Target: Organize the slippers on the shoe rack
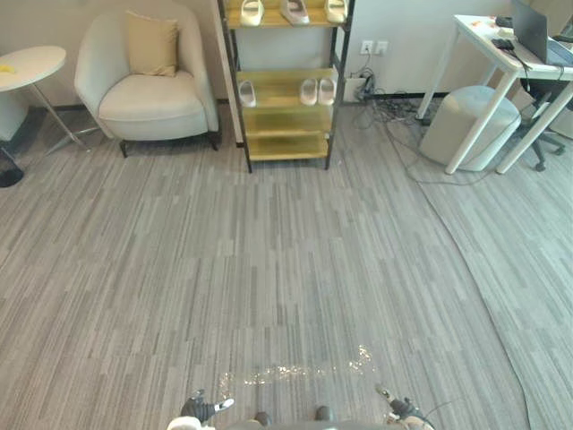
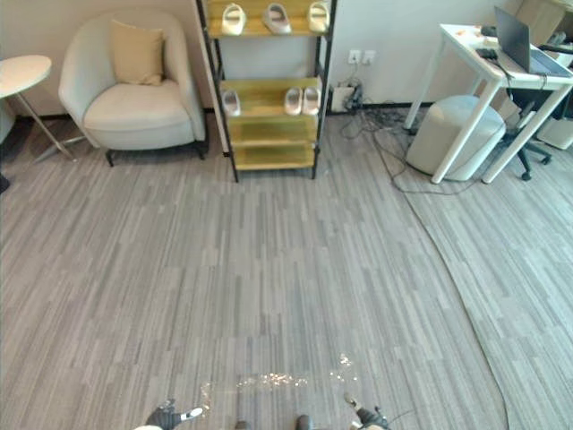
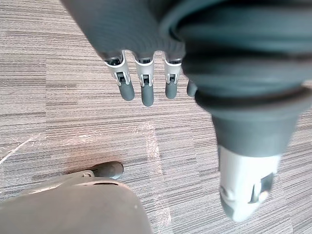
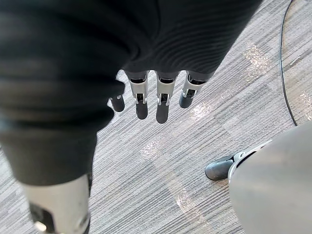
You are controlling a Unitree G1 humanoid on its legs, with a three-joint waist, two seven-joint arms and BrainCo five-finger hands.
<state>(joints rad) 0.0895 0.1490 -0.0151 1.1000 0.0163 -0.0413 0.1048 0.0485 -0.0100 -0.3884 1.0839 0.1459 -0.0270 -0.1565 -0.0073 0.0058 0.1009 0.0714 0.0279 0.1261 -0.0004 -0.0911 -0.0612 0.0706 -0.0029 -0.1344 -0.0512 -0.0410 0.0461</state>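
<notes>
Looking across the grey carpet point(image 1: 269, 269), we see the shoe rack point(image 1: 286, 121) against the far wall, well apart from both hands. It stands between a pale armchair point(image 1: 148, 98) with a tan cushion point(image 1: 152, 43) and a white desk point(image 1: 501, 49) that carries a laptop point(image 1: 530, 31). Three pale slippers point(image 1: 294, 11) lie in a row on the highest shelf we can see. On the shelf below, a single slipper point(image 1: 247, 93) sits toward the left end and a pair of slippers point(image 1: 318, 90) sits side by side toward the right end. At this range we cannot quite tell which way their toes point. A round stool point(image 1: 470, 121) stands beside the desk, near it. The left hand point(image 3: 144, 85) hangs low over the carpet, its fingers straight, slightly apart and holding nothing. The right hand point(image 4: 161, 100) hangs the same way on the other side, fingers relaxed and empty.
</notes>
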